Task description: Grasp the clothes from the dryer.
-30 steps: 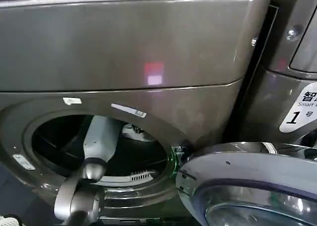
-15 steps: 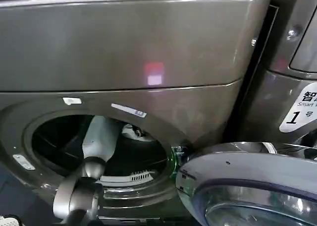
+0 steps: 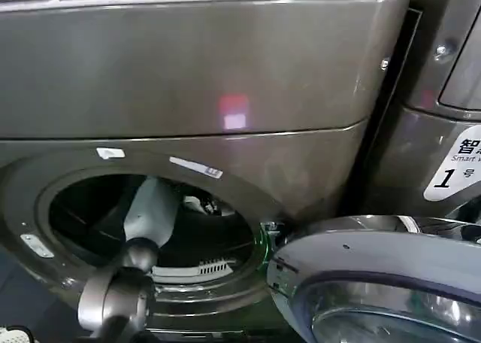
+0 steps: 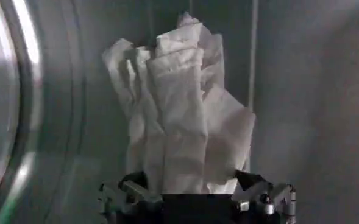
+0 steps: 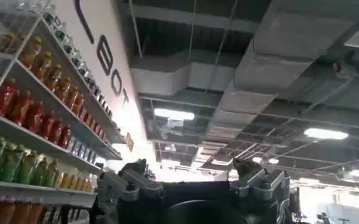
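The dryer [image 3: 225,65] stands with its round porthole [image 3: 45,207] open, and my left arm [image 3: 149,211] reaches through it into the steel drum [image 4: 313,91]. The clothes [image 4: 179,103], a crumpled white bundle, rest against the drum wall. My left gripper [image 4: 190,181] is open, and the lower part of the bundle lies between its two dark fingertips [image 4: 133,182]. In the head view the left gripper [image 3: 204,204] is deep in the drum and hides most of the fabric. My right gripper [image 5: 190,173] points up at a ceiling, open and holding nothing.
The dryer's door [image 3: 376,268] hangs swung open at the lower right, close to the porthole. A neighbouring machine [image 3: 443,72] with a white "1" label [image 3: 451,170] stands on the right. Shelves of bottled drinks [image 5: 27,109] show in the right wrist view.
My left arm has pushed a little deeper into the drum, and its gripper now covers more of the white fabric in the head view.
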You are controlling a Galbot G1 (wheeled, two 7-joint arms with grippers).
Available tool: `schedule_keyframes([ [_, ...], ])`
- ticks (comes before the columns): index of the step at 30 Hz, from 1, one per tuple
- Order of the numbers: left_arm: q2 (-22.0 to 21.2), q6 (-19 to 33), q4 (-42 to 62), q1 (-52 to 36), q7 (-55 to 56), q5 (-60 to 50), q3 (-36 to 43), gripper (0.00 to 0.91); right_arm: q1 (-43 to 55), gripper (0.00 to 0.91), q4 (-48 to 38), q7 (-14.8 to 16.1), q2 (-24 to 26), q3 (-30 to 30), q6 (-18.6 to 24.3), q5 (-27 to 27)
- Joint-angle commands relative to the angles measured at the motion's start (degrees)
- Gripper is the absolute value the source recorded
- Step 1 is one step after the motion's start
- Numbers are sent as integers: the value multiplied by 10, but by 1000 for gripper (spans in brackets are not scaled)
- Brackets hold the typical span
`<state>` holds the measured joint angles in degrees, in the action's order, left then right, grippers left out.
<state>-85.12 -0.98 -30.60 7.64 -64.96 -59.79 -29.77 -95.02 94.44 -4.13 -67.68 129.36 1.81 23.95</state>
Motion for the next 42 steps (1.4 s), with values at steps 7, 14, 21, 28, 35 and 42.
schedule_keyframes([
  [7, 0, -48, 22, 11, -26, 42, -6, 80, -1, 907, 2, 1, -1, 0, 1, 0],
  [14, 0, -45, 2, 15, -27, 60, -1, 0, -2, 907, 2, 1, -2, 1, 1, 1],
  [21, 0, -46, -49, 25, -22, 72, 6, 0, 0, 907, 3, 1, -3, -1, 0, 1],
  [28, -6, -80, -147, 34, 8, 91, 18, 0, 0, 907, 12, 2, -3, -4, -13, 15],
  [35, -20, -60, -188, 41, 232, 254, 12, 0, 3, 907, 39, -12, -6, 0, -48, 16],
  [42, -24, -100, -292, 108, 385, 363, 7, 0, 3, 907, 44, -11, -9, -13, -13, 30],
])
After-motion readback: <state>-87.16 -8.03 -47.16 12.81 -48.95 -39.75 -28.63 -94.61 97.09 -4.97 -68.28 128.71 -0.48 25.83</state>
